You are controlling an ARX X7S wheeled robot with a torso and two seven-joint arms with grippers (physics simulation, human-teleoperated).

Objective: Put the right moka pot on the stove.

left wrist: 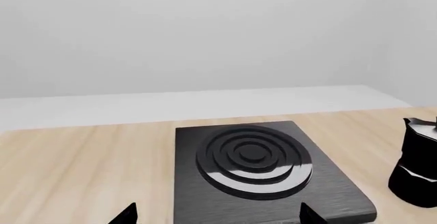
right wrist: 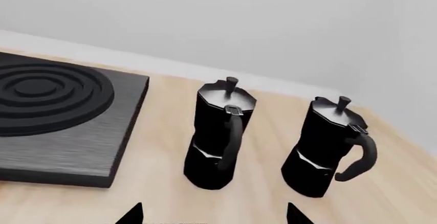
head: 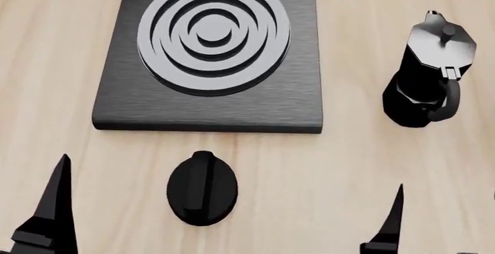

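Two alike black moka pots stand on the wooden table in the right wrist view. The right moka pot (right wrist: 328, 147) is upright, its handle out to the right. The other pot (right wrist: 215, 137) (head: 425, 74) (left wrist: 416, 168) stands between it and the stove (right wrist: 61, 116) (head: 208, 51) (left wrist: 259, 173). The right moka pot is out of the head view. My right gripper (right wrist: 212, 215) is open and empty, short of both pots, aimed nearer the left one. My left gripper (left wrist: 218, 215) is open and empty, in front of the stove's near edge.
A black oval knob (head: 203, 187) lies on the table just in front of the stove. A white wall rises behind the table's far edge (left wrist: 204, 106). A dark finger (head: 54, 207) shows low at the left of the head view, another finger (head: 390, 222) at the right.
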